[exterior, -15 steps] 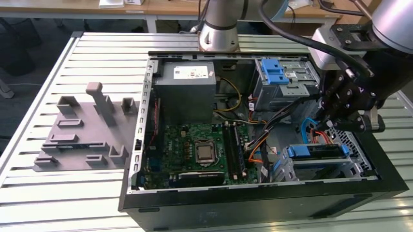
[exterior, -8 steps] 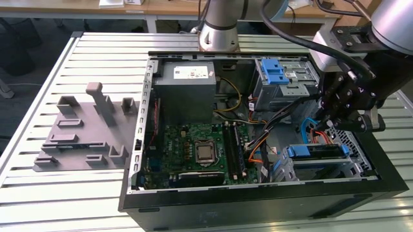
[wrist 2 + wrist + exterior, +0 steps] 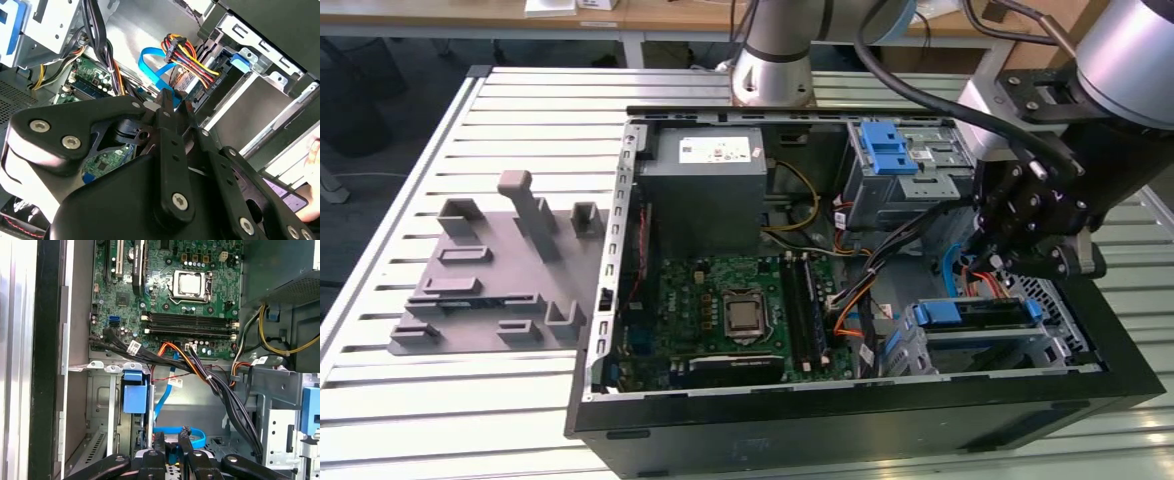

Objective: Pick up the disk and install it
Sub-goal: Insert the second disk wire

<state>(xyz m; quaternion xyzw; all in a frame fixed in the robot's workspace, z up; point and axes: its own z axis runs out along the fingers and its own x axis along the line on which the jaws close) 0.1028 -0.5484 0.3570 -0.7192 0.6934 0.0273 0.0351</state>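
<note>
The disk (image 3: 977,312) lies in the lower drive bay at the front corner of the open computer case, its blue side rail facing up. In the second wrist view the disk's end (image 3: 200,93) shows inside the bay, with a bundle of red, yellow and black power wires (image 3: 187,55) plugged in beside it. My gripper (image 3: 991,262) hangs just above that bay. In both wrist views its fingertips (image 3: 175,102) (image 3: 171,441) are closed on the plug end of a flat blue data cable (image 3: 176,432), close to the disk's connectors.
The motherboard (image 3: 734,300) covers the case floor. A grey power supply box (image 3: 700,175) and a perforated cage with a blue latch (image 3: 897,152) stand at the back. Black cable bundles (image 3: 220,385) cross beside the bay. A grey plastic fixture (image 3: 494,280) sits on the slatted table.
</note>
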